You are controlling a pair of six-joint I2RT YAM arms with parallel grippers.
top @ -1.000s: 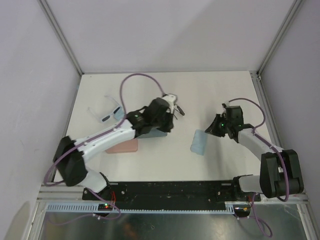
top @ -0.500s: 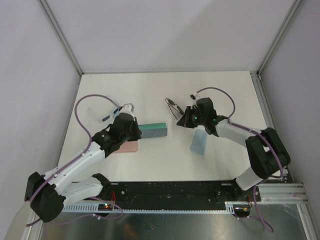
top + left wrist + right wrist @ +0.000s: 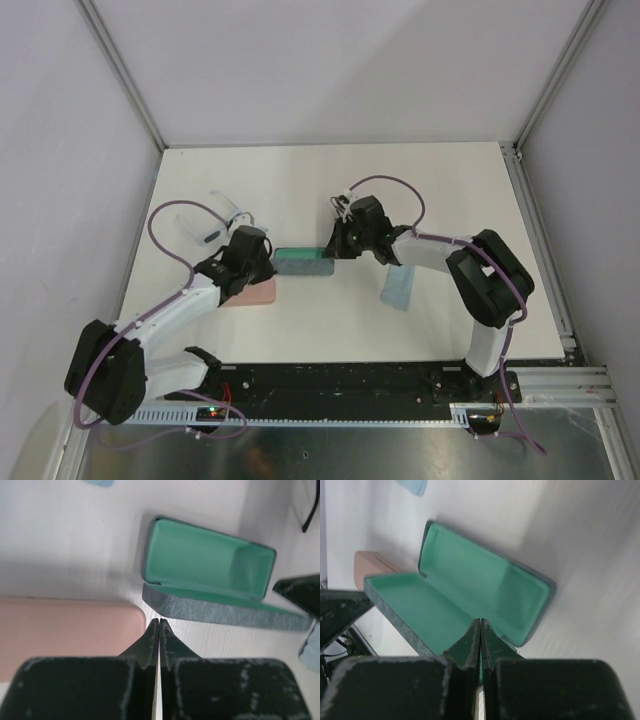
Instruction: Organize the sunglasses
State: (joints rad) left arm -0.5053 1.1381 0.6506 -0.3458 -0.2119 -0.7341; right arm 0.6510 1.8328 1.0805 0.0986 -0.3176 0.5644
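The grey-blue case [image 3: 303, 261] lies open at mid-table and shows its green lining [image 3: 207, 562] [image 3: 480, 580]. My left gripper [image 3: 264, 264] [image 3: 159, 624] is shut and empty, by the case's left end and over the edge of the pink case [image 3: 65, 625]. My right gripper [image 3: 334, 247] [image 3: 480, 622] is shut at the case's right end, with its tips over the green lining. The white-framed sunglasses [image 3: 215, 228] lie at the far left. Of the dark-framed sunglasses, only one thin arm [image 3: 310, 512] shows, beyond the case; the right wrist hides the rest.
The pink case [image 3: 250, 292] lies closed in front of the left gripper. A light blue cloth [image 3: 397, 290] lies to the right of the open case. The edge of another blue cloth [image 3: 100, 482] shows beyond the case. Walls stand on three sides.
The left arm has drawn back from over the case to its left end. The right arm has swung left to the case's right end. The case now stands open.
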